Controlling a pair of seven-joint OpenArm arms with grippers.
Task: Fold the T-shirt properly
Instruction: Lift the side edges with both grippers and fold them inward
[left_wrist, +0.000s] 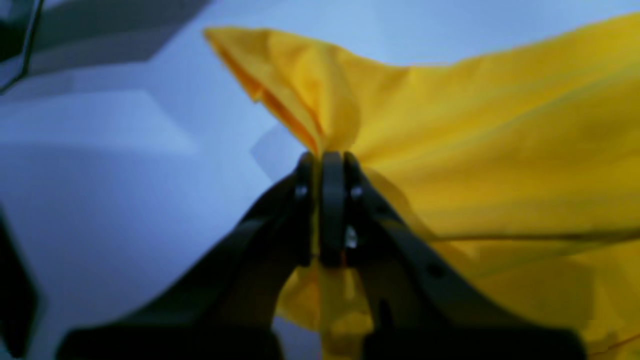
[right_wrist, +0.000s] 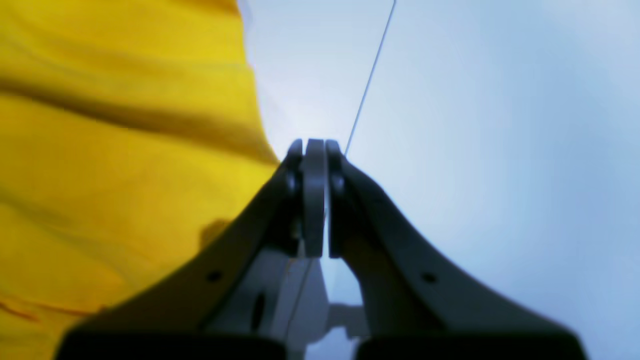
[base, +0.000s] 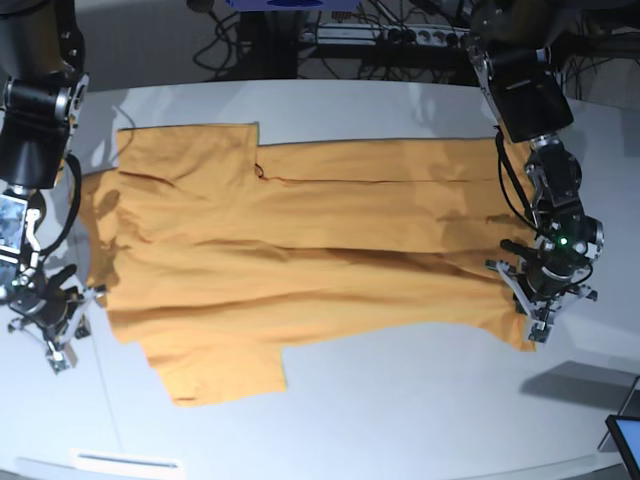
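Note:
The orange-yellow T-shirt (base: 300, 220) lies spread lengthwise across the white table (base: 420, 400), with a small dark looped mark (base: 258, 170) near its far edge. My left gripper (base: 535, 300) is at the shirt's right end. In the left wrist view it (left_wrist: 330, 157) is shut on a bunched corner of the cloth (left_wrist: 500, 150). My right gripper (base: 85, 298) is at the shirt's left edge. In the right wrist view it (right_wrist: 314, 145) is shut, and the cloth (right_wrist: 125, 175) lies to the left of its tip. The neck tag is not visible.
Cables and a power strip (base: 380, 35) lie behind the table's far edge. A dark screen corner (base: 625, 435) shows at the front right. A white strip (base: 125, 462) lies at the front left edge. Both arm bases stand at the back corners.

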